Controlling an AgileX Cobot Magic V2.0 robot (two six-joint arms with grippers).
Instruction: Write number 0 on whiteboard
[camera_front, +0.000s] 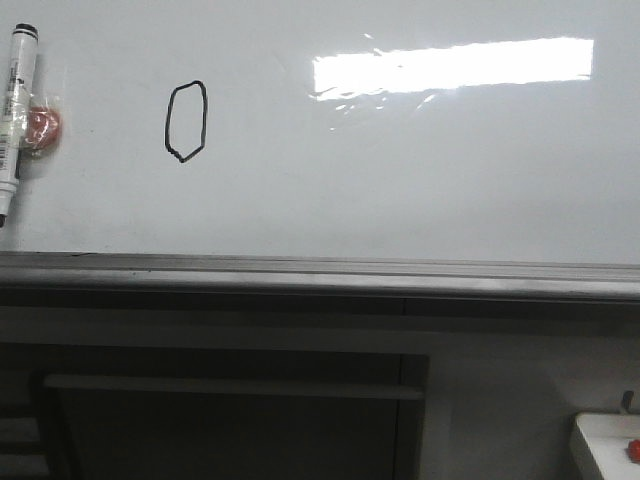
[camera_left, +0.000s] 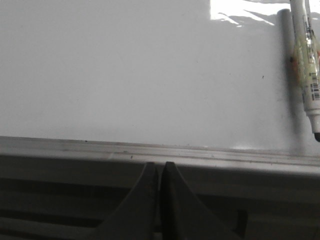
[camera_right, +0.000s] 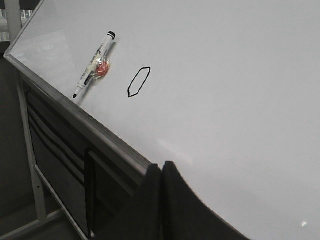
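The whiteboard (camera_front: 420, 180) fills the front view, glossy white with a bright light reflection and a grey edge rail (camera_front: 320, 272) along its bottom. The number 0 (camera_front: 186, 121), a thin black closed loop with a pointed bottom, is drawn at its left; it also shows in the right wrist view (camera_right: 138, 82). A marker pen (camera_front: 14, 120) hangs on the board left of the 0, on an orange holder (camera_front: 43, 124). My left gripper (camera_left: 160, 165) is shut and empty, below the rail. My right gripper (camera_right: 162, 166) is shut and empty, near the board's lower edge. No gripper shows in the front view.
A dark cabinet (camera_front: 230, 420) stands below the board. A white object with a red part (camera_front: 610, 450) sits at the lower right of the front view. The marker (camera_left: 307, 65) also shows in the left wrist view, tip down above the rail.
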